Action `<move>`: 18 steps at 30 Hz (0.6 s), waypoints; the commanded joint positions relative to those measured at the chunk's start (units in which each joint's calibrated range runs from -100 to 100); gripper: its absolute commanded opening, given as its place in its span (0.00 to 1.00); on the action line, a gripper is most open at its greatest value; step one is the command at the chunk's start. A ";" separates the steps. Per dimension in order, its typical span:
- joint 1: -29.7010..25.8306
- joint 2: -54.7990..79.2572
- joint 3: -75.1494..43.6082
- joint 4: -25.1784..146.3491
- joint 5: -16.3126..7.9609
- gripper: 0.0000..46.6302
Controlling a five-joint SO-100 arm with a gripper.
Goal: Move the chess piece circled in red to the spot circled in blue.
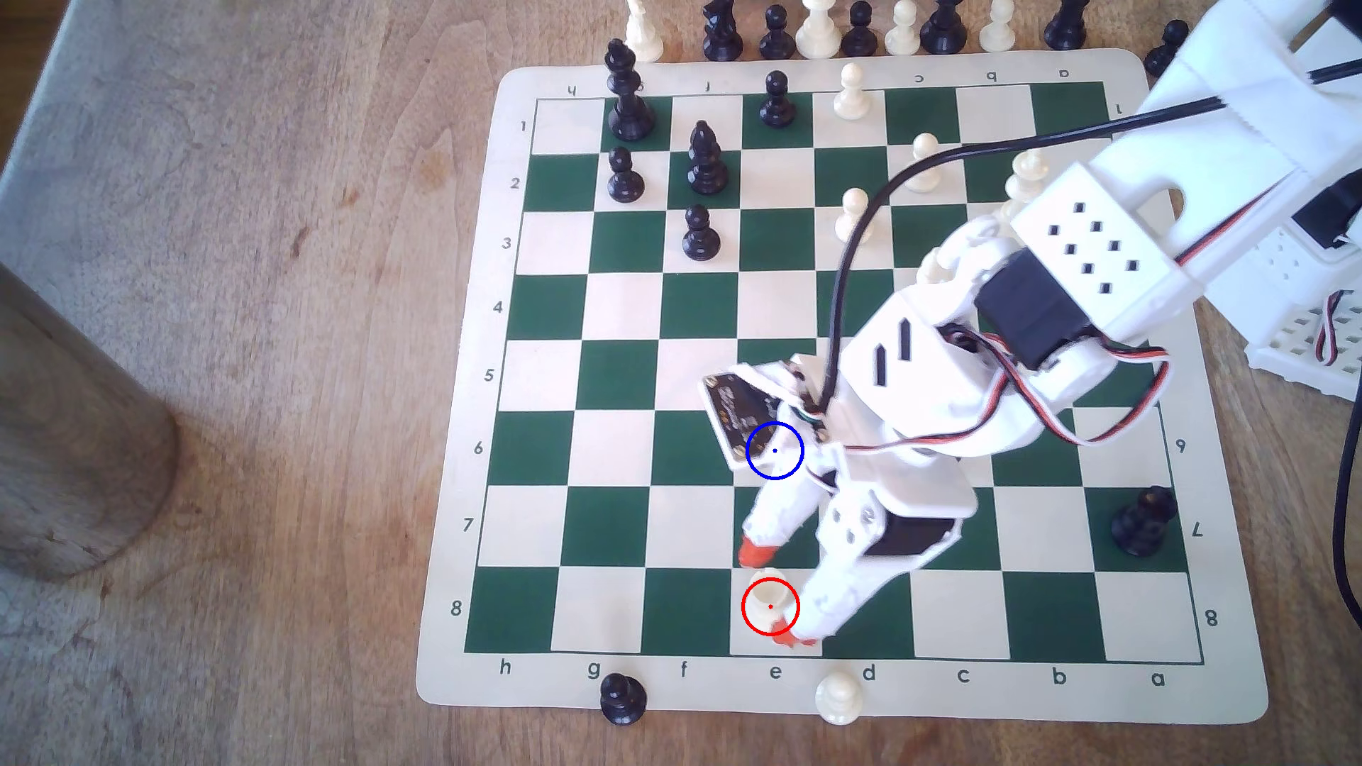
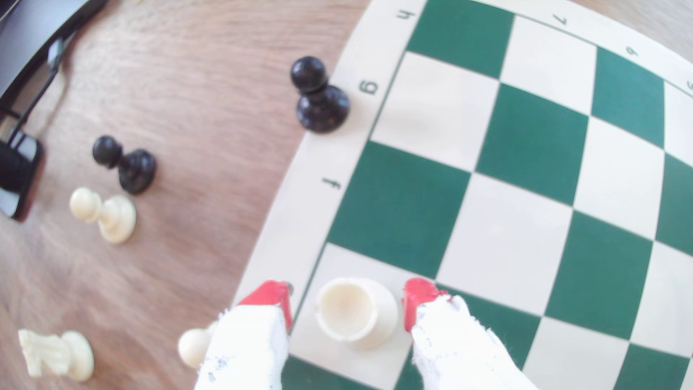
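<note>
The chess piece (image 1: 770, 600) is a short cream piece with a round top, standing inside the red ring on a cream square in the board's near row above the letter e. In the wrist view the chess piece (image 2: 352, 313) stands between two red fingertips (image 2: 273, 298) with a small gap on each side. My gripper (image 1: 774, 595) is open and straddles it, low over the board. The spot (image 1: 774, 450), ringed in blue, lies two squares farther up the same column. My wrist camera board covers most of that square.
A black pawn (image 1: 623, 696) and a cream pawn (image 1: 839, 696) stand off the board's near edge. A black piece (image 1: 1142, 519) sits at the exterior view's right on row 7. More pieces stand on the far rows. A wooden post (image 1: 74, 442) rises on the left.
</note>
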 commanded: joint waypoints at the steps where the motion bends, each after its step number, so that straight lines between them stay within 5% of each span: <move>1: 0.27 -1.06 -4.54 -1.13 -0.15 0.35; 15: -0.59 0.97 -5.63 -1.46 -0.29 0.27; 18: -0.43 0.97 -5.63 -1.46 -0.24 0.15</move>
